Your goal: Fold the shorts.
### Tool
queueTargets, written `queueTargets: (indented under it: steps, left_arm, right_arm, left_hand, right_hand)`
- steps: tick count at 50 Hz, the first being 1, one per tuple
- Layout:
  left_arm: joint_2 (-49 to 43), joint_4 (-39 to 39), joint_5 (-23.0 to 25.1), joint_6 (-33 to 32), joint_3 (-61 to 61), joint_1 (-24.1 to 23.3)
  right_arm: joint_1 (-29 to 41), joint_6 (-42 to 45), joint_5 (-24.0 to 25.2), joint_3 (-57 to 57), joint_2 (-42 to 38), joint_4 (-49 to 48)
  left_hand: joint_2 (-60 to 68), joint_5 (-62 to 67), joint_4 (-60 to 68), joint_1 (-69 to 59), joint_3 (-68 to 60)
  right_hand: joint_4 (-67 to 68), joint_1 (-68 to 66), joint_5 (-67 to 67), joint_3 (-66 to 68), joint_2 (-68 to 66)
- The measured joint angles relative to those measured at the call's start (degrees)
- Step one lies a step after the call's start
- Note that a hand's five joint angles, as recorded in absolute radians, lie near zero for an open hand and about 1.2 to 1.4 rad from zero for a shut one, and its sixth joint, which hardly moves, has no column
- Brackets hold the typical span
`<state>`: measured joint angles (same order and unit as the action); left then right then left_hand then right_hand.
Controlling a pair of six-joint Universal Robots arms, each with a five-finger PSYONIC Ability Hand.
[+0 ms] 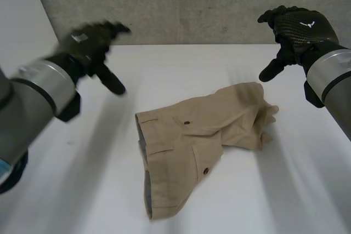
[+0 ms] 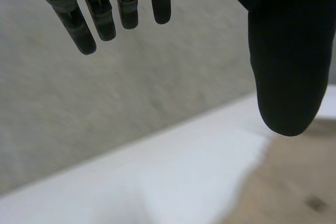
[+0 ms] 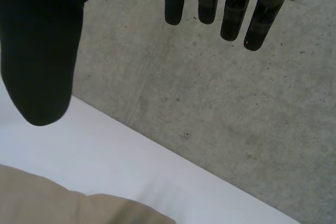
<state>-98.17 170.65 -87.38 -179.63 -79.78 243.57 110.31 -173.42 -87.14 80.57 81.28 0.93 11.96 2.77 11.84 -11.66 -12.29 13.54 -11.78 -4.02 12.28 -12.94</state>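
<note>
Tan shorts (image 1: 203, 141) lie crumpled on the white table (image 1: 82, 179), roughly in its middle, with buttoned pockets facing up and one leg bunched toward the right. My left hand (image 1: 90, 42) hovers above the table's far left, open with fingers spread, well clear of the cloth. My right hand (image 1: 296, 28) hangs high at the far right, open too, above and beyond the shorts' bunched end. In the left wrist view the fingers (image 2: 100, 17) are straight, and a patch of shorts (image 2: 294, 182) lies past the thumb. The right wrist view has straight fingers (image 3: 231, 9) and the shorts' edge (image 3: 47, 200) below the thumb.
A grey concrete wall (image 1: 192, 4) rises right behind the table's far edge. White tabletop spreads on all sides of the shorts.
</note>
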Motion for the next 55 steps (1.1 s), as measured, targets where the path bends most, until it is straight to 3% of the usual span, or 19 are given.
queueTargets:
  steps: [11,15,16,18,19,23,28,30,32,34,39,45,48,49,51,52,55]
  left_arm:
    - [-11.0,-9.0,2.9,-7.9,-0.6,-8.6]
    - [-14.8,-8.6,2.4,-8.8,-0.4,-10.2]
    - [-15.4,-8.2,2.2,-8.9,-0.3,-10.4]
    - [-17.1,-5.8,0.9,-8.9,-0.1,-10.5]
    - [-17.1,-5.8,0.9,-8.9,-0.1,-10.5]
    - [-17.8,-0.6,-2.2,-8.8,0.1,-9.5]
    - [-13.3,8.7,-9.4,-8.9,0.3,-6.3]
    - [-7.7,18.7,-13.6,-9.1,0.7,-3.4]
    - [-5.6,23.2,-14.7,-9.1,1.0,-2.4]
    - [-1.6,32.5,-16.1,-9.1,1.7,-0.9]
    - [-0.4,38.9,-15.2,-8.7,2.4,-3.2]
    - [-8.0,34.4,-10.4,-5.5,2.9,-8.4]
    - [-16.6,26.2,-7.9,-2.1,5.0,-9.4]
    - [-18.2,24.3,-7.7,-1.6,5.6,-9.4]
    - [-22.4,18.1,-7.3,-0.1,7.7,-8.5]
    - [-23.9,15.3,-7.1,0.5,8.6,-7.9]
    - [-26.7,6.7,-7.1,2.4,11.3,-5.3]
  right_arm:
    - [0.3,4.0,0.0,0.2,-0.4,0.4]
    - [0.4,5.2,0.0,0.4,-0.4,0.4]
    - [0.4,5.5,0.0,0.5,-0.4,0.4]
    - [0.5,6.6,0.0,0.8,-0.4,0.3]
    - [0.5,6.6,0.0,0.8,-0.4,0.3]
    - [0.6,8.2,0.0,1.2,-0.4,0.3]
    - [0.8,9.3,0.1,1.3,-0.3,0.2]
    - [1.1,9.7,0.1,1.1,-0.3,0.1]
    - [1.2,9.8,0.1,1.1,-0.3,0.1]
    - [1.4,10.2,0.2,1.0,-0.3,0.1]
    - [1.9,11.3,0.1,1.2,-0.2,0.1]
    - [2.0,12.0,0.1,1.3,-0.1,0.1]
    - [1.9,12.2,0.1,1.3,0.0,0.2]
    - [1.8,12.3,0.1,1.3,0.1,0.2]
    - [1.8,12.4,0.1,1.3,0.1,0.3]
    - [1.8,12.4,0.1,1.3,0.2,0.3]
    - [1.8,12.4,0.1,1.3,0.2,0.2]
  left_hand:
    - [3.0,2.1,2.5,-2.9,-2.6]
    - [29.9,28.8,30.0,-34.3,-29.3]
    - [29.9,28.8,30.0,-34.3,-29.3]
    - [53.3,50.9,53.0,-52.3,-52.1]
    - [53.3,50.9,53.0,-52.3,-52.1]
    - [56.3,53.0,56.3,-52.9,-55.2]
    - [56.3,53.0,56.5,-52.9,-55.2]
    - [56.3,53.0,56.5,-52.9,-55.2]
    - [56.3,53.0,56.5,-52.9,-55.2]
    - [56.3,53.0,56.5,-52.9,-55.5]
    - [56.4,53.0,56.5,-52.9,-55.6]
    - [55.2,53.0,55.3,-52.9,-54.8]
    - [34.0,34.3,35.1,-31.9,-35.1]
    - [34.0,34.3,35.1,-31.9,-35.1]
    - [11.3,10.6,11.2,-8.3,-11.7]
    - [5.0,4.2,5.3,-3.2,-5.2]
    - [1.1,0.2,1.4,-1.6,-1.5]
  right_hand:
    - [0.0,0.0,0.0,0.0,0.0]
    - [0.0,0.0,0.0,0.0,0.0]
    - [0.0,0.0,0.0,0.0,0.0]
    - [0.0,0.0,0.0,0.0,0.0]
    - [0.0,0.0,0.0,0.0,0.0]
    - [0.0,0.0,0.0,0.0,0.0]
    - [0.0,0.0,0.0,0.0,0.0]
    - [0.0,0.0,0.0,0.0,0.0]
    - [0.0,0.0,0.0,0.0,0.0]
    - [0.0,0.0,0.0,0.0,0.0]
    - [0.0,0.0,0.0,0.0,0.0]
    - [0.0,0.0,0.0,0.0,0.0]
    - [0.0,0.0,0.0,0.0,0.0]
    - [0.0,0.0,0.0,0.0,0.0]
    - [0.0,0.0,0.0,0.0,0.0]
    - [0.0,0.0,0.0,0.0,0.0]
    - [0.0,0.0,0.0,0.0,0.0]
